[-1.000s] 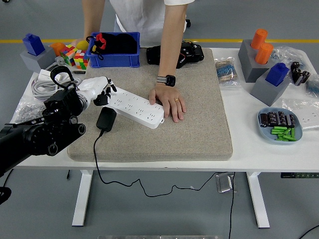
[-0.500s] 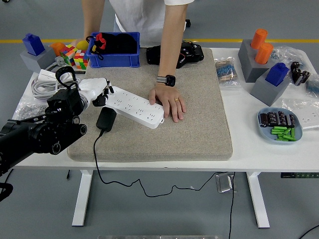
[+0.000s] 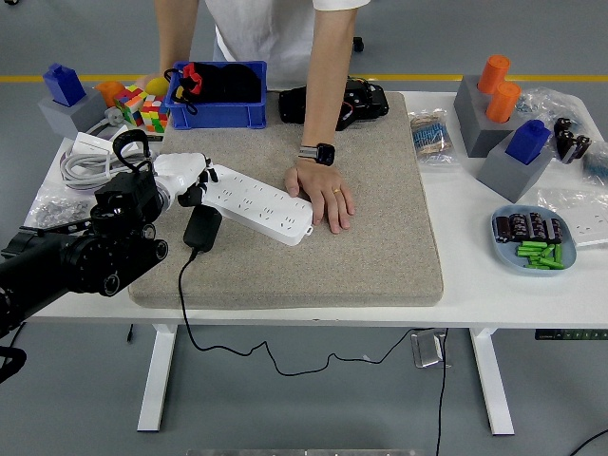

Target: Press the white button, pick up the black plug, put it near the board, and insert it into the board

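The left hand, fingers curled and holding nothing, sits on the power strip's ten-o'clock end. The black plug lies just below. A hard press could skid the strip despite the person's hand.

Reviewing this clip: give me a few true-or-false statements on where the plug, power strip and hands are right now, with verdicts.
1. The black plug lies on the grey mat, just in front of the white power strip. True.
2. The black plug is already inserted in the power strip. False: it lies loose on the mat.
3. A person's hand rests on the strip's right end. True.
4. The robot's left hand is at the strip's left end. True.
5. The blue bin sits right of the mat. False: it is at the mat's far left corner.
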### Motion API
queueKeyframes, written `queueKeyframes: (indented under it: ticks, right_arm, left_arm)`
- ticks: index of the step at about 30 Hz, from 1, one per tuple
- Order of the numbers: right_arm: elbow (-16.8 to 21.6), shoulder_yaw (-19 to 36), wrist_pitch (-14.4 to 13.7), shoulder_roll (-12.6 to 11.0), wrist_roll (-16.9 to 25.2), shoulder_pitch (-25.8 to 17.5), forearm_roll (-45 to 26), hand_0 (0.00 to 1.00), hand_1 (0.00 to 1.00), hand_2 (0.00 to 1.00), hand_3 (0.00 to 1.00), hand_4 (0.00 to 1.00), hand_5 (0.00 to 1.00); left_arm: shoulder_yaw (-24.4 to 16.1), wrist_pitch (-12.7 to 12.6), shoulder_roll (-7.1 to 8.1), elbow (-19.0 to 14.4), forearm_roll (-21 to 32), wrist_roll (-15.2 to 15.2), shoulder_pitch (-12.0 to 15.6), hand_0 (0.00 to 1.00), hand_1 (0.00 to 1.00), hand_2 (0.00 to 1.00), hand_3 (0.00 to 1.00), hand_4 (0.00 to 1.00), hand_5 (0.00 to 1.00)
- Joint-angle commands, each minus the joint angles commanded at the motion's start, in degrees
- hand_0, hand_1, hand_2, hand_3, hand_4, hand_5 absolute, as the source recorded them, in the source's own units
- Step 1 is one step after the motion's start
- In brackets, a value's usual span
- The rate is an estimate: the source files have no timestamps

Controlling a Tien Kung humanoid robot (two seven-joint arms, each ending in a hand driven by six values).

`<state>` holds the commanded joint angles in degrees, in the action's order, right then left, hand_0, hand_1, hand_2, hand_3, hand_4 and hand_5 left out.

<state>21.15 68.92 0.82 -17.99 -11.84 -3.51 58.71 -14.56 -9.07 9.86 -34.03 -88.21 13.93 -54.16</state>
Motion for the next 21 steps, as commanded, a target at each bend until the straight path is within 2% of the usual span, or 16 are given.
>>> queueKeyframes:
  ticks: [11,15,21]
  right_arm:
    - [0.03,-0.16,-0.01,0.01,0.01,-0.08,-0.04,0.798,0.702,0.686,0.65,0.711,0.476]
    - [-0.01,-0.13,-0.02,0.07,0.01,-0.16,-0.01,0.798,0.702,0.686,0.65,0.712,0.476]
    - [0.0,0.21,-0.03,0.22,0.03,-0.25,0.07,0.799,0.702,0.686,0.65,0.711,0.476]
  left_arm:
    - [1.29,-0.15,-0.07,0.26,0.71,-0.24,0.21,0.002,0.002,0.093,0.658,0.002,0.002]
    - [0.0,-0.82,0.17,-0.26,0.15,-0.81,0.28,0.002,0.002,0.092,0.657,0.002,0.002]
    - [-4.44,-2.84,1.1,-2.12,-1.7,-2.5,0.29,0.002,0.002,0.091,0.656,0.002,0.002]
